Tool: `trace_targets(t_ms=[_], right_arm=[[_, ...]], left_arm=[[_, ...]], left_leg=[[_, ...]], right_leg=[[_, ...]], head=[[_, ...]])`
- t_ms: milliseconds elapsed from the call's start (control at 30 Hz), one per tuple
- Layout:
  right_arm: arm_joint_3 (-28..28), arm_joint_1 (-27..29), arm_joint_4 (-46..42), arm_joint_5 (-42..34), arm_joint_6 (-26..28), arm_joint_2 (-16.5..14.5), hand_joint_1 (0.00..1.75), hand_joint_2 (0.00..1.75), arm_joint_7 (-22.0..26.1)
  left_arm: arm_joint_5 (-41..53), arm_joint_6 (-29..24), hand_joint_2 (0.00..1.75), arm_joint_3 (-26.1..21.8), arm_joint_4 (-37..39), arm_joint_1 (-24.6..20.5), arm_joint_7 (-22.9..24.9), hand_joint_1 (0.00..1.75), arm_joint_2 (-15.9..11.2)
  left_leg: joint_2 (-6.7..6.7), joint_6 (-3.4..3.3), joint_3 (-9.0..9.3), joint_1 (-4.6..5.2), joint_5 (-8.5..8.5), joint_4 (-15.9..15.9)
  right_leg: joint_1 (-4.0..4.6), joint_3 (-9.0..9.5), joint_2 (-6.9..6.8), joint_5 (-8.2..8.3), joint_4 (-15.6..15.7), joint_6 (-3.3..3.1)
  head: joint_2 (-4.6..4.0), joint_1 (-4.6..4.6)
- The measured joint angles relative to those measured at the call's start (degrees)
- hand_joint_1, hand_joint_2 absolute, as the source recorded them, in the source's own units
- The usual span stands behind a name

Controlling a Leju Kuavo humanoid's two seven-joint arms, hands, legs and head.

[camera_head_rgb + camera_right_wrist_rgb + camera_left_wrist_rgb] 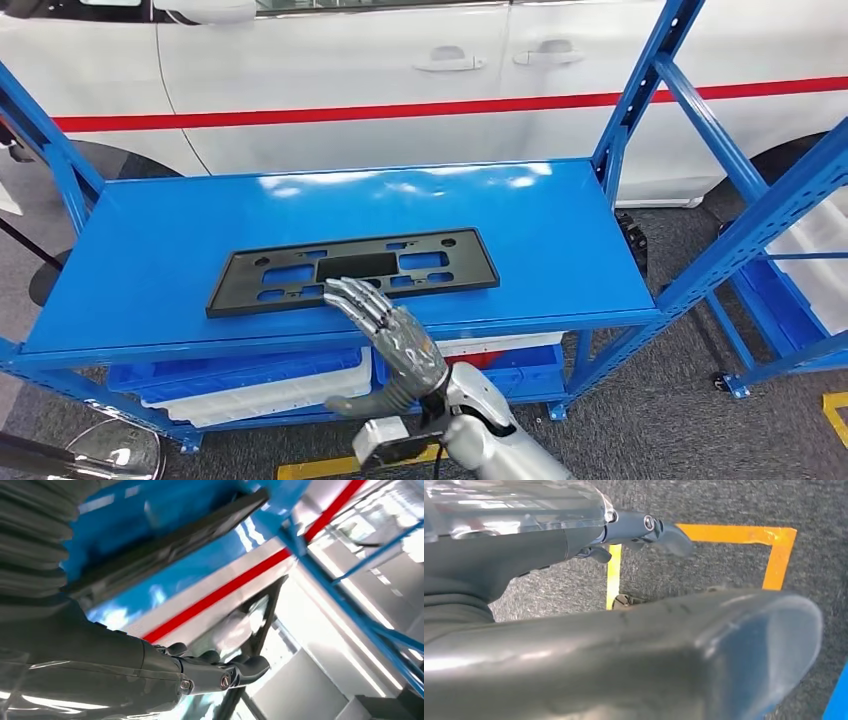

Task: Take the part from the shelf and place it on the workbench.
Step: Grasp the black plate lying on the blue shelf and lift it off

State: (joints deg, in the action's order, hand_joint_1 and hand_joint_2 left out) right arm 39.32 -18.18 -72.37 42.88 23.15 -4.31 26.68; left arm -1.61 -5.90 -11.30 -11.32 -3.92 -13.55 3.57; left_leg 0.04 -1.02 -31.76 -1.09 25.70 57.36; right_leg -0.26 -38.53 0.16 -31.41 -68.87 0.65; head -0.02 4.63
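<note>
A flat black rectangular part point(352, 266) with several cut-outs lies on the top board of the blue shelf point(550, 230), near its front edge. My right hand point(385, 330) reaches up from below the shelf's front. Its fingers are spread and extended over the part's near edge, and its thumb sticks out below the board; it grips nothing. The right wrist view has the right hand point(150, 670) just short of the part point(170, 545), seen edge-on. My left hand point(624, 650) hangs over the grey floor, fingers extended and holding nothing.
A white car point(400, 80) with a red stripe stands close behind the shelf. Blue uprights point(640, 90) frame the shelf's right end, and another blue rack point(790, 200) stands at the right. White and blue bins point(260, 385) fill the lower level. Yellow tape point(774, 555) marks the floor.
</note>
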Motion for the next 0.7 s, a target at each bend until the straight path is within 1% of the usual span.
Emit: trace_targets(t_ms=[33,67,100,133,167,200,233,267,300,333,400,433,467,533,567,600,633,667,700], right_arm=[[0.41,-1.34,2.03,2.26,1.87,-0.61,0.00,1.75,-1.15],[0.67,-2.48,3.94,4.13,3.32,-1.15,0.00,1.75,-2.21],[0.85,-3.64,5.87,5.79,4.47,-1.66,0.00,1.75,-3.22],[1.00,-4.95,7.86,7.36,5.55,-2.21,0.00,1.75,-4.31],[1.12,-6.45,9.79,8.88,6.57,-2.79,0.00,1.75,-5.42],[1.23,-8.05,11.68,10.42,7.58,-3.39,0.00,1.75,-6.51],[1.35,-9.64,13.51,11.91,8.54,-4.02,0.00,1.75,-7.63],[1.44,-11.05,15.24,13.34,9.32,-4.59,0.00,1.75,-8.69],[1.51,-12.16,16.74,14.56,9.90,-5.08,0.00,1.75,-9.61],[1.58,-13.04,18.14,15.79,10.31,-5.51,0.00,1.75,-10.56],[1.69,-14.69,20.75,18.32,10.77,-6.37,0.00,1.75,-12.46],[1.76,-15.68,22.09,19.54,10.90,-6.87,0.00,1.75,-13.33],[1.86,-16.72,23.51,20.65,10.97,-7.40,0.00,1.75,-14.12],[2.21,-18.65,26.77,22.89,11.02,-8.36,0.00,1.75,-15.91],[2.41,-19.38,28.70,24.17,11.02,-8.77,0.00,1.75,-16.99],[2.58,-19.94,30.60,25.39,11.03,-9.12,0.00,1.75,-18.01],[2.70,-20.40,32.31,26.37,11.03,-9.45,0.00,1.75,-18.84],[2.78,-20.78,33.94,27.17,11.03,-9.75,0.00,1.75,-19.49],[2.82,-21.14,35.29,27.68,11.03,-10.02,0.00,1.75,-19.91]], left_arm=[[0.14,0.00,0.00,0.00,0.00,-0.07,0.11,0.00,0.02],[0.27,0.00,0.00,0.00,0.00,-0.11,0.20,0.00,0.05],[0.39,0.00,0.00,0.00,0.00,-0.13,0.28,0.00,0.09],[0.51,0.01,0.00,0.00,0.00,-0.14,0.36,0.00,0.15],[0.67,0.03,0.00,0.00,0.00,-0.17,0.45,0.00,0.21],[0.83,0.06,0.00,0.00,0.00,-0.23,0.55,0.00,0.26],[1.00,0.09,0.00,0.01,0.00,-0.34,0.67,0.00,0.30],[1.13,0.12,0.00,0.01,0.00,-0.47,0.79,0.00,0.31],[1.21,0.13,0.00,0.01,0.00,-0.58,0.90,0.00,0.32],[1.33,0.14,0.00,0.01,0.00,-0.67,0.98,0.00,0.32],[1.59,0.19,0.00,0.02,0.00,-0.72,1.14,0.00,0.32],[1.72,0.21,0.00,0.02,0.00,-0.79,1.20,0.00,0.32],[1.80,0.24,0.00,0.02,0.00,-0.90,1.29,0.00,0.32],[1.95,0.27,0.00,0.02,0.00,-1.08,1.47,0.00,0.33],[2.02,0.29,0.00,0.02,0.00,-1.11,1.58,0.00,0.33],[2.07,0.32,0.00,0.01,0.00,-1.11,1.67,0.00,0.33],[2.09,0.35,0.00,0.01,0.00,-1.10,1.77,0.00,0.32],[2.09,0.38,0.00,0.00,0.00,-1.12,1.86,0.00,0.32],[2.12,0.41,0.00,0.00,0.00,-1.15,1.92,0.00,0.29]], left_leg=[[0.05,-0.02,-0.02,0.01,0.02,0.01],[0.03,-0.01,-0.01,0.01,0.06,0.03],[-0.01,0.03,0.02,0.00,0.11,0.05],[-0.07,0.13,0.10,0.00,0.20,0.09],[-0.12,0.29,0.21,0.00,0.32,0.15],[-0.14,0.52,0.29,0.03,0.48,0.21],[-0.16,0.82,0.31,0.15,0.66,0.35],[-0.16,1.17,0.30,0.25,0.79,0.42],[-0.16,1.54,0.26,0.30,0.88,0.40],[-0.16,1.92,0.28,0.31,0.91,0.32],[-0.15,2.63,0.18,0.09,1.33,0.59],[-0.14,2.89,-0.40,0.04,2.16,1.90],[-0.14,3.08,-1.67,0.01,3.53,4.50],[-0.13,3.27,-5.70,0.00,6.77,12.26],[-0.13,3.28,-7.60,0.00,7.60,15.52],[-0.13,3.18,-8.65,0.01,7.38,16.96],[-0.13,2.94,-8.63,0.06,6.03,16.12],[-0.14,2.56,-7.55,0.19,3.88,13.16],[-0.14,2.02,-5.89,0.41,1.63,8.99]], right_leg=[[-0.11,-1.96,-0.02,-1.39,-3.83,0.10],[-0.22,-3.32,-0.03,-1.79,-6.28,0.16],[-0.31,-3.76,-0.03,-1.12,-6.73,0.17],[-0.40,-3.15,-0.04,0.59,-4.92,0.12],[-0.46,-1.61,-0.06,2.96,-1.22,0.00],[-0.46,0.25,-0.07,4.93,2.98,-0.16],[-0.38,1.79,-0.07,6.28,6.56,-0.36],[-0.27,2.78,-0.06,6.91,8.89,-0.60],[-0.10,3.15,-0.04,6.83,9.81,-0.88],[0.05,3.15,0.00,6.77,9.98,-1.21],[-0.01,3.30,0.05,6.83,10.27,-2.00],[-0.10,3.40,0.07,6.88,10.44,-2.39],[-0.16,3.51,0.07,6.90,10.59,-2.71],[0.08,3.56,0.05,6.76,10.58,-3.13],[0.27,3.60,0.05,6.69,10.56,-3.26],[0.47,3.68,0.06,6.61,10.53,-3.36],[0.66,3.80,0.10,6.53,10.49,-3.45],[0.83,3.96,0.14,6.43,10.47,-3.50],[0.94,4.13,0.18,6.33,10.46,-3.50]], head=[[0.00,0.00],[0.00,0.00],[0.00,0.00],[0.00,0.00],[0.00,0.00],[0.00,0.00],[0.00,0.00],[0.00,0.00],[0.00,0.00],[0.00,0.00],[0.00,0.01],[0.00,0.01],[0.00,0.01],[0.00,0.01],[0.00,0.00],[0.00,0.00],[0.00,0.00],[0.00,0.00],[0.00,0.00]])
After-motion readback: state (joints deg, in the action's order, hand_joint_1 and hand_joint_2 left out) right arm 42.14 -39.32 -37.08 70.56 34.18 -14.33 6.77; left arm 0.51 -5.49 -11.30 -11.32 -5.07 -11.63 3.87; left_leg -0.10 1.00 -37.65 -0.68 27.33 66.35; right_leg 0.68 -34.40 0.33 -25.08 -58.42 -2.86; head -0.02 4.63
